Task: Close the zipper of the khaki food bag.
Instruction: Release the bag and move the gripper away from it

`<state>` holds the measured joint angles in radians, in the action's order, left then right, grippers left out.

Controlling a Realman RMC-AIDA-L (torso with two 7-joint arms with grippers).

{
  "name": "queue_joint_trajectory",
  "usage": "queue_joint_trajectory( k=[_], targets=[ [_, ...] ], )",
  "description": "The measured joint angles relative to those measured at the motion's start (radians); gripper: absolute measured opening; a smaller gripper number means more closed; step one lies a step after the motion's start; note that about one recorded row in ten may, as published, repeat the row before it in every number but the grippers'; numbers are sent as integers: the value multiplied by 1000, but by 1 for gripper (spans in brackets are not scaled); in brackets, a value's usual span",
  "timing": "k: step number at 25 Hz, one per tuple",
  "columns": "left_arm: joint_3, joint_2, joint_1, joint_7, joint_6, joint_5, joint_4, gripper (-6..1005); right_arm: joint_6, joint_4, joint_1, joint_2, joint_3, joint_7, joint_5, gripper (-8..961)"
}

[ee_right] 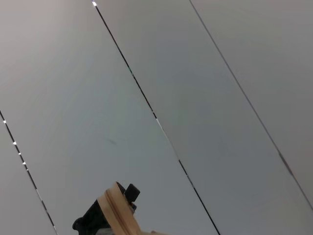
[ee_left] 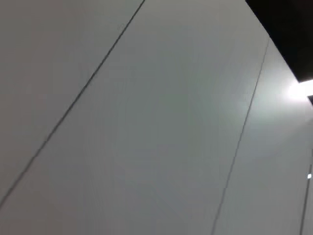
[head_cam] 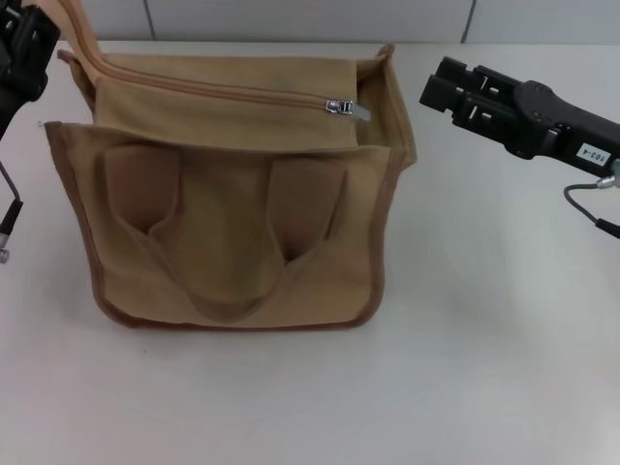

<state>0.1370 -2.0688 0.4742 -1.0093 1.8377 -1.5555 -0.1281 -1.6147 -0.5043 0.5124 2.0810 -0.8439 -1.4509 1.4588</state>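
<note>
Table (head_cam: 504,349): white, bare surface, carrying the bag toward its left-centre in the head view.

Khaki food bag (head_cam: 232,242): large boxy tan canvas tote, upright, darker brown piping along its edges, front pocket panel facing the camera, one looped handle (head_cam: 228,291) hanging down the front. The top panel sags slightly.

Right gripper (head_cam: 453,95): black, in the air just beside the bag's right upper corner, apart from it; whether its fingers stand apart or together cannot be told.

Left gripper (head_cam: 27,50): black, raised near the bag's left upper corner, mostly out of view; finger state cannot be told.

Zipper (head_cam: 218,89): long tan line across the top panel, apparently drawn most of the way.

Pull tab (head_cam: 349,108): small, shiny silver, lying flat near the right end of the line.

Risks, as judgement: the tab is small and flat, so fingers could slip off it or pinch canvas instead; pulling with the bag unheld could drag or tip the soft tote rather than run the slider.
</note>
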Motion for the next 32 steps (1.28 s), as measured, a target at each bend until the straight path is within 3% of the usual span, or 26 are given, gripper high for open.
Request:
queue_joint_trajectory(
  k=[5,10,16,21,32],
  targets=[
    [9,1,9,-72,18,2,-16,466,-5,12,11,1,5,20,0,623],
    [8,1,32,-151,66,6,-34,570,-7,15,12,1,0,29,0,647],
    [88,0,47,-160,95,-5,-53,696,-8,36,14,2,7,55,-1,651],
    [97,1,40,-168,167,4,-78,809,-33,52,7,5,4,134,-26,651],
    [80,3,-9,21,147,9,-89,804,-99,166,24,7,-1,359,-88,653]
  ],
)
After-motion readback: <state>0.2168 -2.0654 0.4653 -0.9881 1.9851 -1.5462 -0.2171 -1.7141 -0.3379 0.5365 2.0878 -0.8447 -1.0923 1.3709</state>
